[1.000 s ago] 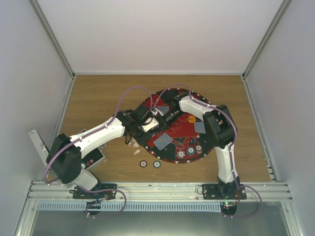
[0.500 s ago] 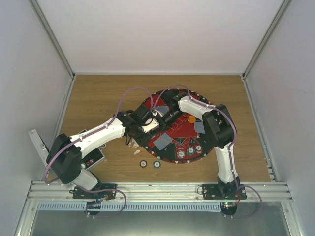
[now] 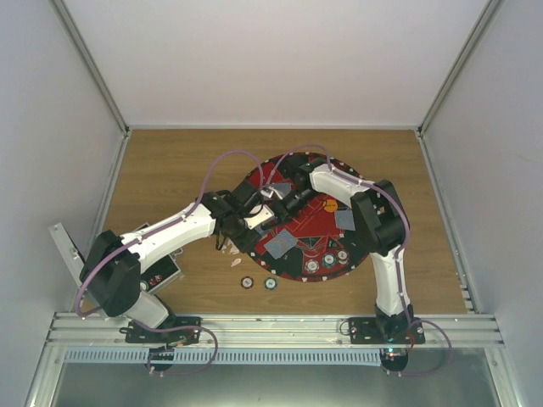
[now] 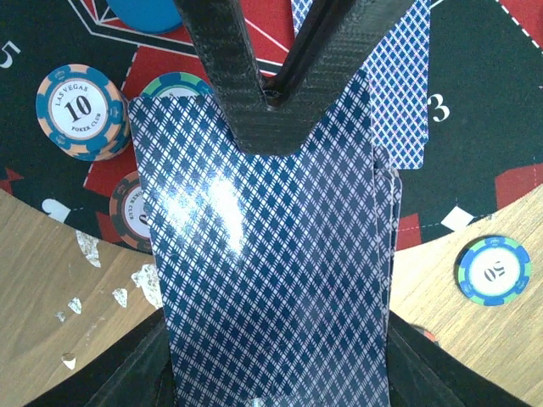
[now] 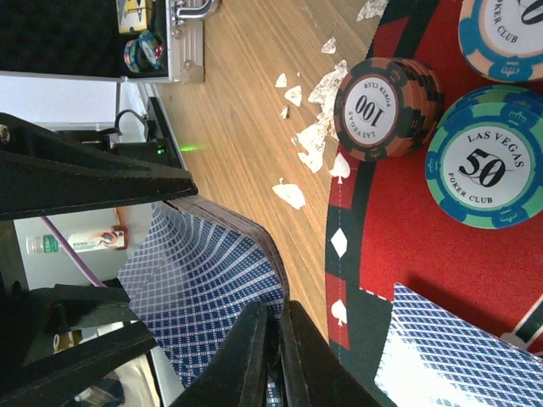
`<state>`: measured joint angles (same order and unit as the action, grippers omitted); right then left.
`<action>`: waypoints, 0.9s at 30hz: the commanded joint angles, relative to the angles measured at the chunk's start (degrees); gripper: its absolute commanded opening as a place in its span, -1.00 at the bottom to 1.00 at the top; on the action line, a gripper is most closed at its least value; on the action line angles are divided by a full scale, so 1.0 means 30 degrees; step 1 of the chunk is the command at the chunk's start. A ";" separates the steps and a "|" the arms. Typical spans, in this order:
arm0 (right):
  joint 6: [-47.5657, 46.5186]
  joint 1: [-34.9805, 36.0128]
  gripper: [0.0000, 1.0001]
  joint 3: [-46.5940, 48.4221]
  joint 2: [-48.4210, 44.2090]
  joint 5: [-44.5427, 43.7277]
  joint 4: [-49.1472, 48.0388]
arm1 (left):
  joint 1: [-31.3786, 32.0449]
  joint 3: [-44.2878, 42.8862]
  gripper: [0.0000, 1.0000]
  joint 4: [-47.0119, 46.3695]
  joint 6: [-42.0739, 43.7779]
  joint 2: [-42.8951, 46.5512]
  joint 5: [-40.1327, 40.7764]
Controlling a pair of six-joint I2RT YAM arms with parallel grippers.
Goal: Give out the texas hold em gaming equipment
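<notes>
My left pincer (image 4: 276, 377) is clamped on the deck of cards (image 5: 199, 280) and holds it above the left part of the round mat (image 3: 316, 227). My right pincer (image 5: 273, 339) meets it there, its fingers drawn narrow and nipping the far edge of the top card (image 4: 254, 254). Below the deck I see a dealt card (image 4: 399, 93) lying flat on the mat and a small stack of 10 chips (image 4: 78, 110). A 50 chip (image 4: 494, 271) sits on the wooden surface (image 3: 170, 170) just off the mat's rim.
</notes>
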<state>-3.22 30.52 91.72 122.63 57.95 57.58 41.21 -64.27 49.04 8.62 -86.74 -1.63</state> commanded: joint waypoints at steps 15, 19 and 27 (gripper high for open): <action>0.1533 -0.2677 -0.99 -0.1608 -0.3105 -0.3779 -0.0738 | 0.0062 0.0068 0.12 -0.0730 0.0130 0.0643 0.0234; 0.2225 -0.3848 -0.99 -0.2048 -0.4374 -0.7312 -0.1567 | 0.0062 0.0066 0.11 -0.0758 0.0129 0.0670 0.0243; 0.0937 -0.2594 -0.99 -0.4213 -0.7821 -1.5656 -0.6175 | 0.0062 0.0094 0.11 -0.0767 0.0118 0.0704 0.0208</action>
<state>1.72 19.70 83.26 105.03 27.24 48.71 41.21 -64.27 48.60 8.60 -86.72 -1.34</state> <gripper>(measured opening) 0.009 0.562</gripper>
